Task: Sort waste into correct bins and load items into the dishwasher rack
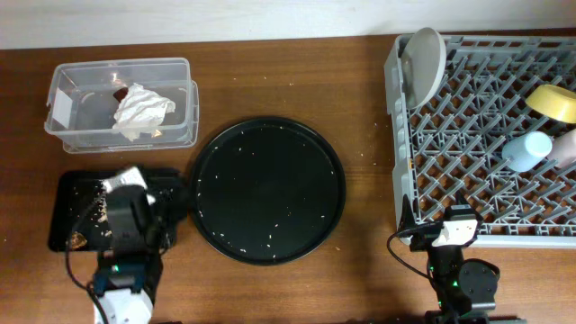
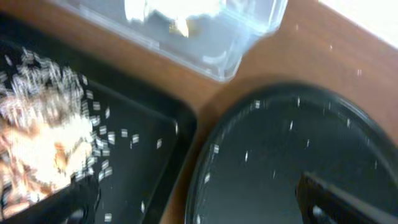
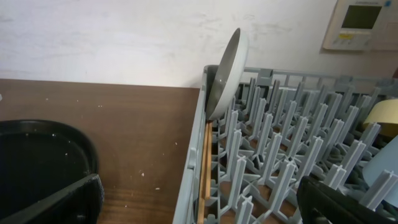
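The grey dishwasher rack [image 1: 423, 193] at the right holds the grey plate [image 1: 424, 59] standing on edge, the yellow bowl [image 1: 553, 102], the light blue cup [image 1: 526, 150] and the white cup [image 1: 566, 147]. The chopsticks [image 3: 205, 158] lie inside its left wall. A crumpled white wrapper [image 1: 141, 111] lies in the clear tub [image 1: 67, 81]. Beige food scraps [image 2: 43, 146] lie in the flat black tray [image 1: 67, 193]. My left gripper [image 2: 193, 208] is open and empty over the gap between the flat tray and the round tray. My right gripper [image 3: 199, 199] is open and empty, straddling the rack's front left wall.
A big round black tray [image 1: 270, 189] with scattered crumbs sits mid-table. Crumbs dot the wooden table [image 1: 360, 90]. A white wall runs along the far edge.
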You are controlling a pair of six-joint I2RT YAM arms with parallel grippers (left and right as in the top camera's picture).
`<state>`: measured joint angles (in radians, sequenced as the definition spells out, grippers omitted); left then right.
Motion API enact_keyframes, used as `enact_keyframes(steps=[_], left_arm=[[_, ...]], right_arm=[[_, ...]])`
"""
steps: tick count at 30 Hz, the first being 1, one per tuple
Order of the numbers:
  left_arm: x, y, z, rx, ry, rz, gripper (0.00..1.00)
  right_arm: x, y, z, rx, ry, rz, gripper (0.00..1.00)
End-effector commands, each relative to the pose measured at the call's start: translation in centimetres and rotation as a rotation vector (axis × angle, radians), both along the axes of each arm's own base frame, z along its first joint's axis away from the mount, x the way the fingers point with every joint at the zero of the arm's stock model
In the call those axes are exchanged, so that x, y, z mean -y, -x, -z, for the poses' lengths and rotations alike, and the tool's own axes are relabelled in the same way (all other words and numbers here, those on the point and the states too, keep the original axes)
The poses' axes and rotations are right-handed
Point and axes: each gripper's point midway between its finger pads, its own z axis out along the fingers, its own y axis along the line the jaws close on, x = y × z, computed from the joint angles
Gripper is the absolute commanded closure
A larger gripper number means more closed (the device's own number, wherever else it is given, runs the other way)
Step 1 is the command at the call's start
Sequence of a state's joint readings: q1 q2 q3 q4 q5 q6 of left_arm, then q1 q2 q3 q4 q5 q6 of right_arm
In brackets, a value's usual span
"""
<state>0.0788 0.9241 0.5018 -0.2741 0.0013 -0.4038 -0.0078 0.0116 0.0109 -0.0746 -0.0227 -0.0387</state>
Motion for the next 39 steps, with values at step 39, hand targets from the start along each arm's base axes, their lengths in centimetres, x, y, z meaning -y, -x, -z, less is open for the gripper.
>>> enact_keyframes(steps=[39], left_arm=[[2.9, 5.1, -3.9, 0.621, -0.432, 0.31, 0.0]], right_arm=[[0.3, 0.0, 0.2, -0.002, 0.007, 0.011, 0.02]])
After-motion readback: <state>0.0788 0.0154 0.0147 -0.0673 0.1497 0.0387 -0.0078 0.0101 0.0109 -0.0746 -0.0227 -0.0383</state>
